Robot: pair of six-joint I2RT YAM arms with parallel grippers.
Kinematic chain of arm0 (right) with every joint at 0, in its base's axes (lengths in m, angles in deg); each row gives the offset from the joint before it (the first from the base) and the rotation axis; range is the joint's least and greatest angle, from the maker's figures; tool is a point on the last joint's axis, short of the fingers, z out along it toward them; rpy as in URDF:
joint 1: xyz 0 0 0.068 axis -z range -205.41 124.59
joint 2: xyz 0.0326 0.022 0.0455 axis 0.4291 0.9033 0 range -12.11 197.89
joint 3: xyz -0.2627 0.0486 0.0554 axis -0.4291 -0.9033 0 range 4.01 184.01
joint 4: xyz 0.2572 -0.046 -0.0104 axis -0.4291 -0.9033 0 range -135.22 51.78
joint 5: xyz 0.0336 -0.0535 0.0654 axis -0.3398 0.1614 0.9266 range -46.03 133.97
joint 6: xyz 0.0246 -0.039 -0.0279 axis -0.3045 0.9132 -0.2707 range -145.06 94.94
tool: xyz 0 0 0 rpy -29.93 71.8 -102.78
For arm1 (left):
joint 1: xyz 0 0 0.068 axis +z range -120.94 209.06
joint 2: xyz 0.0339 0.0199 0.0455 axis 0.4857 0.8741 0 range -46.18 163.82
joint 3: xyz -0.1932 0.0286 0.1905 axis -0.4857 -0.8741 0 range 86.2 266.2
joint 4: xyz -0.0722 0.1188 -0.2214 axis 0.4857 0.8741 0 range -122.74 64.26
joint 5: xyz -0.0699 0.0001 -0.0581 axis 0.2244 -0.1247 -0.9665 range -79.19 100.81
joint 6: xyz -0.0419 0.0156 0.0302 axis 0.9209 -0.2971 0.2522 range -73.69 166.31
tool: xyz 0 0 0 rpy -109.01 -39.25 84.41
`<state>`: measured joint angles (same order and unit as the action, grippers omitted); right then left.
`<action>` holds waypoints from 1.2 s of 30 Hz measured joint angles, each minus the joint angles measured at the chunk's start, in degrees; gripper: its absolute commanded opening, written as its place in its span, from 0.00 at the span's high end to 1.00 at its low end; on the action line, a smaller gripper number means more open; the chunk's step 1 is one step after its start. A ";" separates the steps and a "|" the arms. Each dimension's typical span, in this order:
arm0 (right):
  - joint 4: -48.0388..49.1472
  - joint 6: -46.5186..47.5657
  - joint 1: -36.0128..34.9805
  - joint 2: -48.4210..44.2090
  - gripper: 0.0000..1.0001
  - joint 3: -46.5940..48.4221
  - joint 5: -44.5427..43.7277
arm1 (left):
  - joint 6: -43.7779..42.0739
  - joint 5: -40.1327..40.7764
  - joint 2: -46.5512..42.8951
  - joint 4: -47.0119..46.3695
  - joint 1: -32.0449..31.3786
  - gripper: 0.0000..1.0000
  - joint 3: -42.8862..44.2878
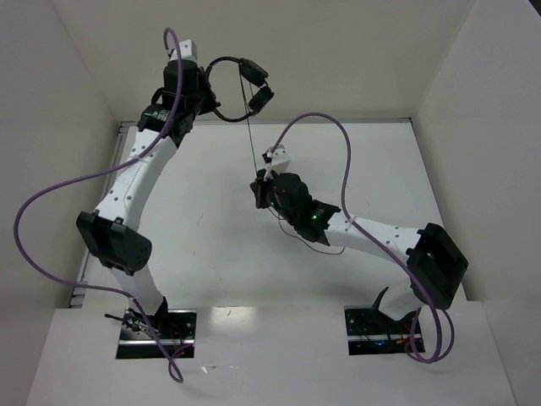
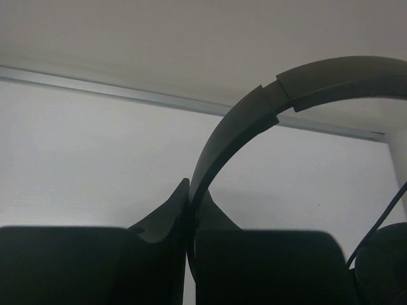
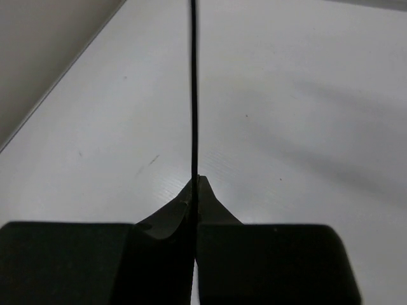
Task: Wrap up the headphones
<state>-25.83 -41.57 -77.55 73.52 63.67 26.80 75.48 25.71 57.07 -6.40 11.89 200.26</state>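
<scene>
The black headphones (image 1: pixel 241 85) hang in the air at the back of the table, their two earcups (image 1: pixel 258 95) pointing right. My left gripper (image 1: pixel 203 93) is shut on the thin headband (image 2: pixel 235 127), which arcs up and right in the left wrist view; an earcup (image 2: pixel 381 267) shows at its lower right. The thin black cord (image 1: pixel 251 144) runs taut from the earcups down to my right gripper (image 1: pixel 264 179), which is shut on the cord (image 3: pixel 194 95). Slack cord (image 1: pixel 317 241) trails under the right arm.
White walls enclose the table (image 1: pixel 211 228) on three sides, with a metal rail (image 2: pixel 127 92) along the back edge. Thick purple cables (image 1: pixel 59 190) loop off both arms. The arm bases (image 1: pixel 156 326) sit at the near edge.
</scene>
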 measured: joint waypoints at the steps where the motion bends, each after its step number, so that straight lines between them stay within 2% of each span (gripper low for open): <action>1: 1.38 -0.50 0.00 0.00 0.99 -1.55 -0.81 | -0.20 -0.63 -1.90 0.61 0.00 0.99 0.02; 7: 8.68 -1.99 0.76 0.28 0.99 -11.02 -5.75 | -0.42 -4.00 -14.47 2.12 0.20 0.99 0.02; 12: 14.05 -1.44 4.04 5.09 0.99 -11.02 -8.13 | -0.44 -9.60 -23.85 2.75 0.50 0.99 -1.01; 19: 15.50 -0.46 13.66 11.28 0.99 -8.37 -9.03 | -2.75 -18.40 -30.99 9.29 0.52 0.99 -10.58; 23: 14.91 2.10 18.67 14.84 0.99 -0.22 -8.66 | -6.34 -24.76 -31.30 13.33 0.52 0.99 -16.87; 29: 11.58 7.61 23.08 21.66 0.99 18.10 -5.11 | -12.81 -31.74 -32.13 18.10 0.52 0.99 -27.65; 32: 7.85 10.38 23.28 26.05 0.99 29.33 -3.37 | -15.96 -30.73 -31.80 20.02 0.52 0.99 -30.58; 36: 1.81 12.81 23.15 30.12 0.99 41.40 -0.94 | -19.32 -22.51 -28.33 22.27 -1.33 0.99 -31.36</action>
<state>-24.02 -28.76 -54.40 103.63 105.07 25.86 56.16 3.19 28.74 15.88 10.56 168.90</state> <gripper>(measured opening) 0.012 0.048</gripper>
